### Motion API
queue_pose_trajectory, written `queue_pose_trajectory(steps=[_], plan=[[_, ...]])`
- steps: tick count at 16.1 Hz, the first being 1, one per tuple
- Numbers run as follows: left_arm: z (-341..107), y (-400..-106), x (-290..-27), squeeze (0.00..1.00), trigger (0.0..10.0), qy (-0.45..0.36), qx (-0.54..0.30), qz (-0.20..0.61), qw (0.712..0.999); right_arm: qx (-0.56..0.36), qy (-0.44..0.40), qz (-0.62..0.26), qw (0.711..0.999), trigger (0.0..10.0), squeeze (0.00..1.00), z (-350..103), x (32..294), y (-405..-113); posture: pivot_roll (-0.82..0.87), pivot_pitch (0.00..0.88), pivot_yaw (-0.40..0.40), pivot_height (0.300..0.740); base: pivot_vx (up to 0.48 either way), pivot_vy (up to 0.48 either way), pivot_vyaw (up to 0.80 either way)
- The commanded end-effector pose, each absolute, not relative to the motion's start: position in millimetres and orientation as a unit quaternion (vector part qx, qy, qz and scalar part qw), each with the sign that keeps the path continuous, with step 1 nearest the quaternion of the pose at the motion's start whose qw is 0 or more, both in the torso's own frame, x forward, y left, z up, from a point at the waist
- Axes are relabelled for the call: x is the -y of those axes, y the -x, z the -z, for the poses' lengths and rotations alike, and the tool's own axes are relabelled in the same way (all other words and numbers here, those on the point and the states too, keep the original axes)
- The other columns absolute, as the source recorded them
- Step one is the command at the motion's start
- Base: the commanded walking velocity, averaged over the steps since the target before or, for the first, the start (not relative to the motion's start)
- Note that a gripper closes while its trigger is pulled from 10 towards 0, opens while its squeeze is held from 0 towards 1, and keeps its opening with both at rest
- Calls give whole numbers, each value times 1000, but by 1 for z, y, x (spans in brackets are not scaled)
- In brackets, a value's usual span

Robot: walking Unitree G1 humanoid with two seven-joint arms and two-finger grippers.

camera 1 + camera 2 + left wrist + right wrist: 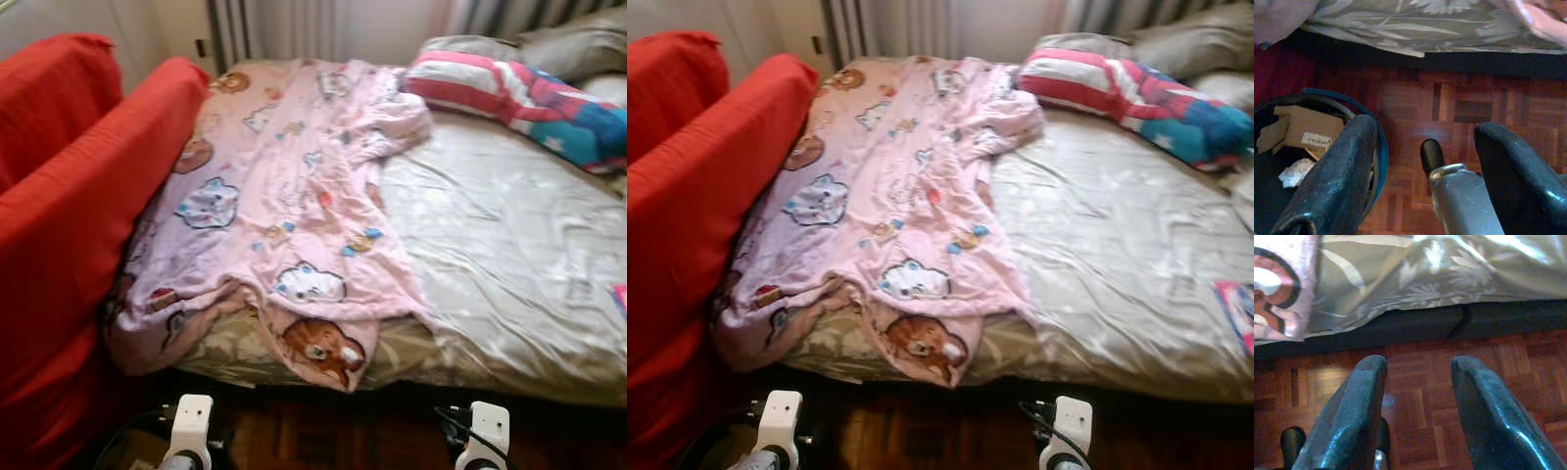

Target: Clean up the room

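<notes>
A pink blanket (284, 196) printed with cartoon animals lies crumpled along the left half of the bed (509, 264), its end hanging over the foot edge. A striped pink, white and blue pillow (519, 98) rests at the head on the right. My left gripper (1425, 171) hangs low above the parquet floor, open and empty, beside a dark bin (1288, 147) holding cardboard and crumpled paper. My right gripper (1418, 401) also hangs open and empty over the floor, just short of the bed's foot. Both white wrists (188, 421) show at the bottom of the eye views.
A red sofa (69, 215) stands tight against the bed's left side. Grey pillows (578, 44) lie at the far right. A colourful flat item (1239, 313) sits at the bed's right edge. Curtains line the far wall.
</notes>
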State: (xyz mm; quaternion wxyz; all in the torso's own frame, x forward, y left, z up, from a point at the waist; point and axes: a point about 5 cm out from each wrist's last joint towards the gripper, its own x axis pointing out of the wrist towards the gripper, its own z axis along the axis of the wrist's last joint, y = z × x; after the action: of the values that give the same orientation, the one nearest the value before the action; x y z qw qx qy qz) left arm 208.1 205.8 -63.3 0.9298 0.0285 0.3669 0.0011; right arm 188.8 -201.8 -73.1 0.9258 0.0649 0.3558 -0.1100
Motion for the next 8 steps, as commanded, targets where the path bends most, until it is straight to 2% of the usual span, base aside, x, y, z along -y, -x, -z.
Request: queue_pose_trajectory(steps=[1,8], plan=[[68,-199,-210,0,10000,-31,-386,-4,922,-370,-63,105,921,10000,0,77,199,-183,46,115,-19,740,274,0,0],[68,-199,-210,0,10000,-34,-386,-2,922,-372,-66,105,920,10000,0,78,198,-182,50,115,-17,740,275,0,0]])
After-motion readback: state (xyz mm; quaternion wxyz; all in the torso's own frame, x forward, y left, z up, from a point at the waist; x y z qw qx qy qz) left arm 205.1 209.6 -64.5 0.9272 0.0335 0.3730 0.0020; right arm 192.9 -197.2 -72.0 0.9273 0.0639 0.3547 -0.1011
